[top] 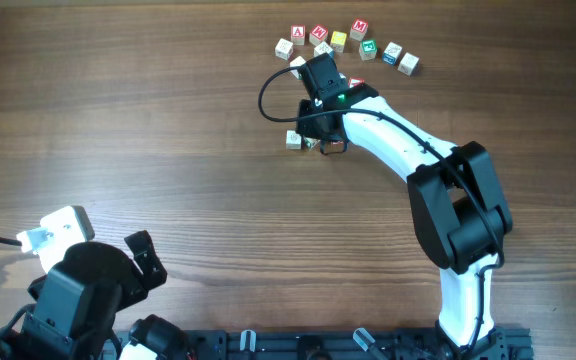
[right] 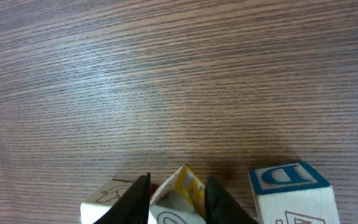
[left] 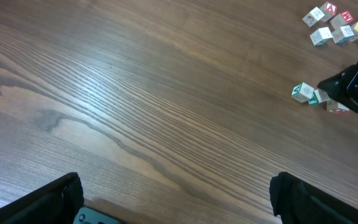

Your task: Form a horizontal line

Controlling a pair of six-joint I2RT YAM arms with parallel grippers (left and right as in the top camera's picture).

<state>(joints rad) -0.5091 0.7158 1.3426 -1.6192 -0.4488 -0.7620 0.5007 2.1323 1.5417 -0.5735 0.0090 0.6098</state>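
Note:
Three pale wooden cubes make up the horizontal line (right: 107, 200) along the bottom of the right wrist view. One carries a brown drawing, the middle cube (right: 188, 185) a yellow letter, and the right one (right: 288, 180) a blue D. My right gripper (right: 178, 198) is opening around the middle cube, which sits tilted between the fingers. Overhead, that gripper (top: 320, 143) hangs over the row and only the end cube (top: 294, 139) shows in full. My left gripper (left: 176, 199) is open at the near left, far from the cubes, with nothing between its fingers.
Several loose cubes (top: 338, 42) with coloured letters lie scattered at the back of the table, just beyond the right arm (top: 398, 140). The left arm's gripper and wrist fill the near left corner. The left wrist view also shows those loose cubes (left: 334, 25).

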